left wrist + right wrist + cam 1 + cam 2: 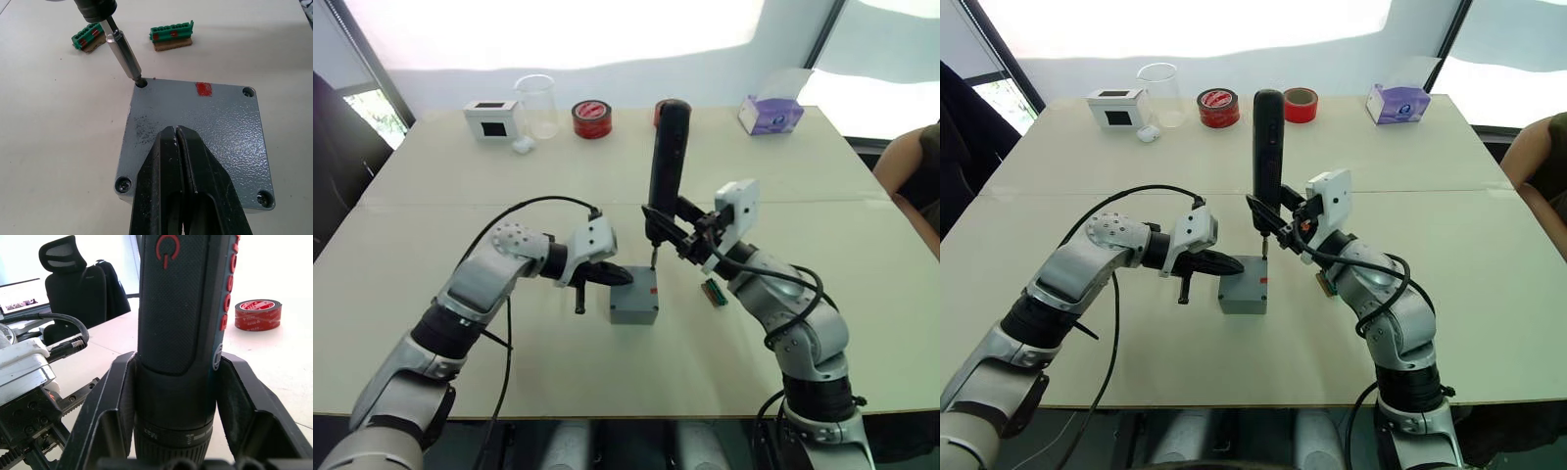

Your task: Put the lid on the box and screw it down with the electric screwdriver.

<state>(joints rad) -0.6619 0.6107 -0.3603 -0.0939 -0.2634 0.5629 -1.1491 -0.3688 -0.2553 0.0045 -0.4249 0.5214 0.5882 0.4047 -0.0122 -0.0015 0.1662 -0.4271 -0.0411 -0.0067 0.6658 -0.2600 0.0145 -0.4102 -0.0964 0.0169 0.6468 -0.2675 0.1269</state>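
Observation:
The grey box [632,311] stands mid-table with the lid [210,132] lying flat on it. Screws sit in three of the lid's corners. My left gripper [176,131] is shut, its closed tips resting on the lid's top. My right gripper [178,421] is shut on the electric screwdriver [666,162], a black cylinder with red markings held upright over the box. Its metal bit [123,54] slants down into the fourth corner hole of the lid, on the far side of the box.
Two green bit holders [171,35] lie just to the right of the box. Along the far edge stand a white box with a black window [491,118], a clear beaker [537,106], two tape rolls [592,118] and a purple tissue box [771,113]. A person [915,176] sits at the right.

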